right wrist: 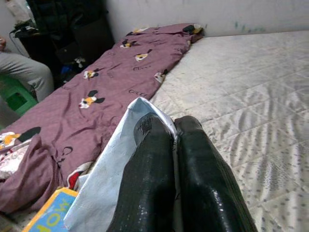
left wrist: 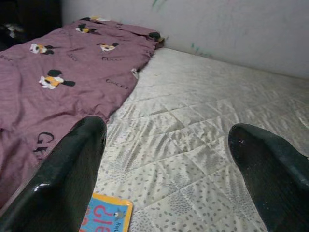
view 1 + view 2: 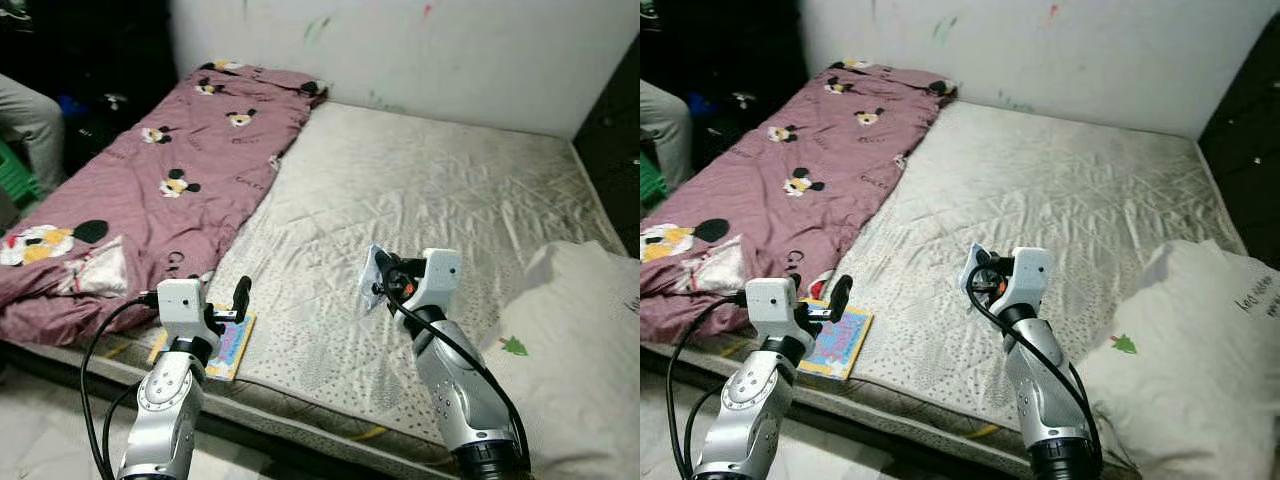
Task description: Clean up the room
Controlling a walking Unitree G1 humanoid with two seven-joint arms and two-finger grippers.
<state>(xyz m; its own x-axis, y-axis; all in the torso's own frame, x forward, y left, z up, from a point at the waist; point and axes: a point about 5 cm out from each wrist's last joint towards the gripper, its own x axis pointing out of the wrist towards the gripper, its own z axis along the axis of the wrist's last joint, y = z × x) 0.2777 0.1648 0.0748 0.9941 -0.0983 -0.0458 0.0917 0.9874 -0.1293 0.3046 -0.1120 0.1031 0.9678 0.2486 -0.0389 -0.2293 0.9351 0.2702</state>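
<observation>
Mattress: a wide white quilted mattress (image 3: 420,200) lay on a bed base against the pale wall and carried everything else.
Quilt: a mauve quilt printed with cartoon mice (image 3: 150,180) covered the mattress's left side, rumpled toward the near left corner.
Pillow: a large white pillow with a small green tree print (image 3: 580,350) sat at the near right corner.
Person: a grey-trousered leg (image 3: 30,125) showed beyond the mattress's left edge.
Book: a thin yellow-edged blue picture book (image 3: 837,343) lay flat at the near edge, just beside the quilt.
Wrapper: a crinkled silvery-white plastic wrapper (image 1: 104,186) was held up off the mattress, above its near middle.
Right pincer: the right pincer (image 3: 381,287) had its fingers pressed together, pinching the wrapper by one edge.
Left pincer: the left pincer (image 2: 169,169) hovered spread wide above the book, touching nothing.
Handling: the wrapper looked very light, limp and slippery, so a firm pinch well in from the edge seemed wise. The book looked stiff, light and flat, best taken by the edge overhanging the mattress.
</observation>
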